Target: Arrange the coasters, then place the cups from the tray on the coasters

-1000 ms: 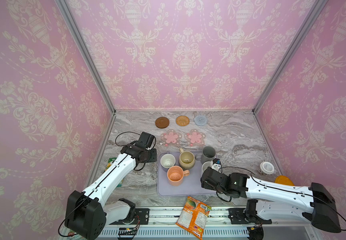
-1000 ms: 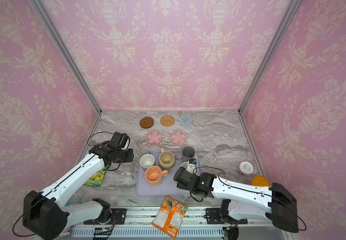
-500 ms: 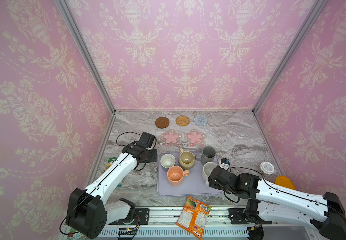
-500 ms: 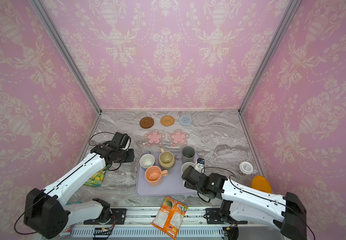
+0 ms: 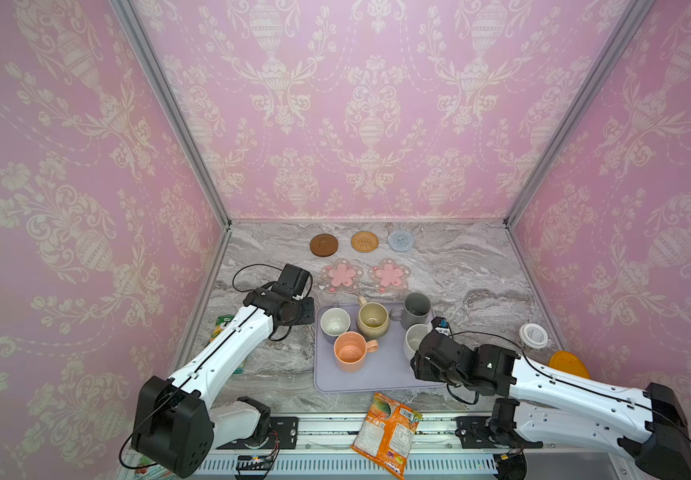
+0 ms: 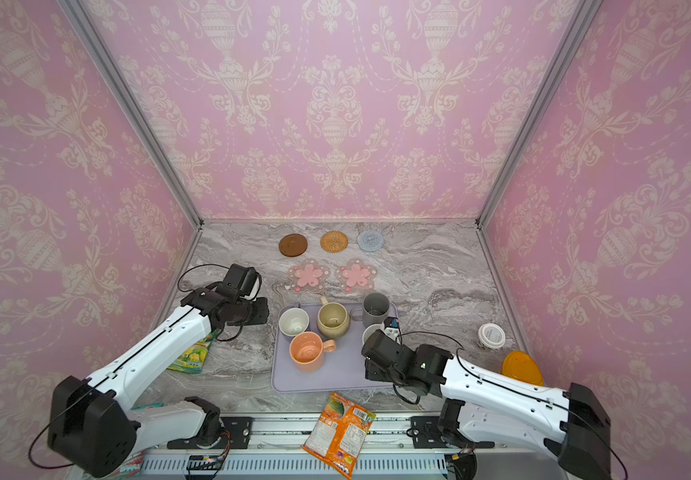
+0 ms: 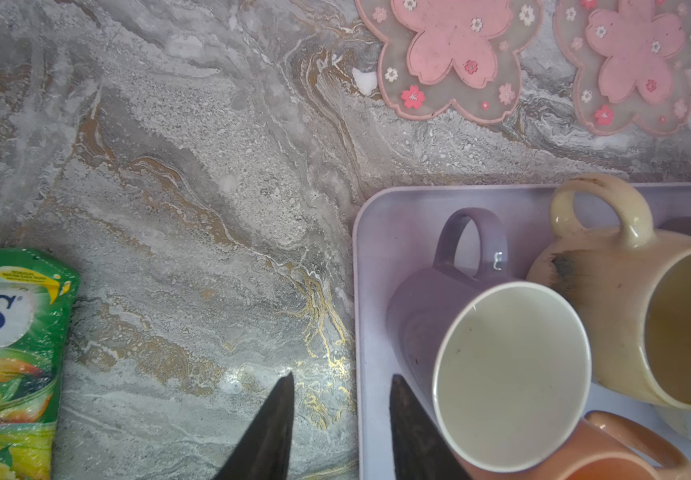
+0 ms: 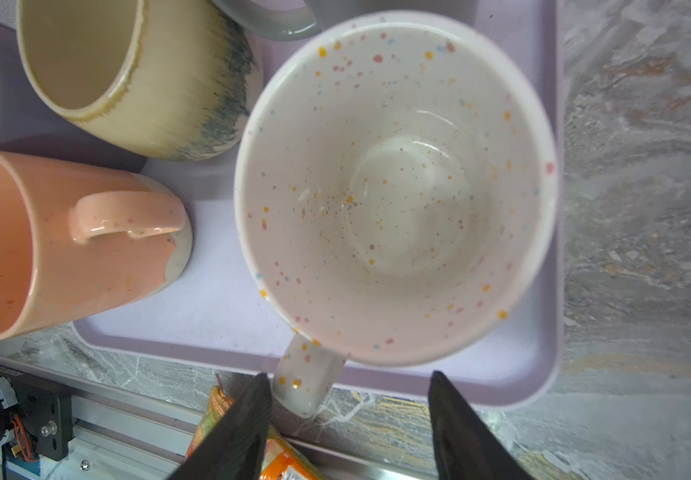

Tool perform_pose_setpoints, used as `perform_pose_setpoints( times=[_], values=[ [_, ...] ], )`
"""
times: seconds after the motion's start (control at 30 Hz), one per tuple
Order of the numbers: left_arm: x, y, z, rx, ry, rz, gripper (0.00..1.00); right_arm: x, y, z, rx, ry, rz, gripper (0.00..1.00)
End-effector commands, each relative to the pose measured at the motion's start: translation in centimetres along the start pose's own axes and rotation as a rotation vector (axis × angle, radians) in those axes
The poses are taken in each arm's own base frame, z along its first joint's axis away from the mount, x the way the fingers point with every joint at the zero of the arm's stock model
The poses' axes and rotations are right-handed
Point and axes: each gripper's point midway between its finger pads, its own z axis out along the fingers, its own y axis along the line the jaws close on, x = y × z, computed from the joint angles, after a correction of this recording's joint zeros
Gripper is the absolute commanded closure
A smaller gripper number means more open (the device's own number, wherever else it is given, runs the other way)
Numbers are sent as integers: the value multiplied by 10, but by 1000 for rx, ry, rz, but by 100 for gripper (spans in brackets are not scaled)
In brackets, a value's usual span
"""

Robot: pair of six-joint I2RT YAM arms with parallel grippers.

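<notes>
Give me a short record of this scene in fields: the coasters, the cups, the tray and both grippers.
coasters: brown coaster, woven coaster, blue-grey coaster in a far row; two flower coasters nearer; all bare
cups: lavender cup, beige cup, grey cup, peach cup, white cup, all upright on the tray
left gripper: open, at the tray's rim beside the lavender cup
right gripper: open, at the white cup's handle

your grey marble tabletop (image 5: 481, 270) carries:
- far row: dark brown wooden coaster (image 5: 323, 244), rattan coaster (image 5: 364, 241), blue-grey lacy coaster (image 5: 401, 240)
- nearer you: first pink-flower coaster (image 5: 341, 275) beside second pink-flower coaster (image 5: 389, 274)
- centre: lavender tray (image 5: 377, 374)
- left edge: green tea packet (image 6: 192, 357)
- right edge: white-lidded paper cup (image 5: 533, 336), orange-lidded container (image 5: 568, 365)
- front edge: orange snack bag (image 5: 387, 434), partly over rail
</notes>
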Motion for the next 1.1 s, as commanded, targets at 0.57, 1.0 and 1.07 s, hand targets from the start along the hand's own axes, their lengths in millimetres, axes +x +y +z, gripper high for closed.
perform_pose_setpoints(
  times=[0.57, 1.0, 1.07],
  values=[
    [6, -1, 7, 4, 26, 6, 59, 1, -40, -7, 189, -22, -21, 42],
    [2, -5, 5, 14, 27, 2, 59, 6, -34, 2, 150, 14, -70, 51],
    [1, -5, 5, 13, 28, 2, 59, 5, -32, 5, 156, 19, -83, 51]
  ],
)
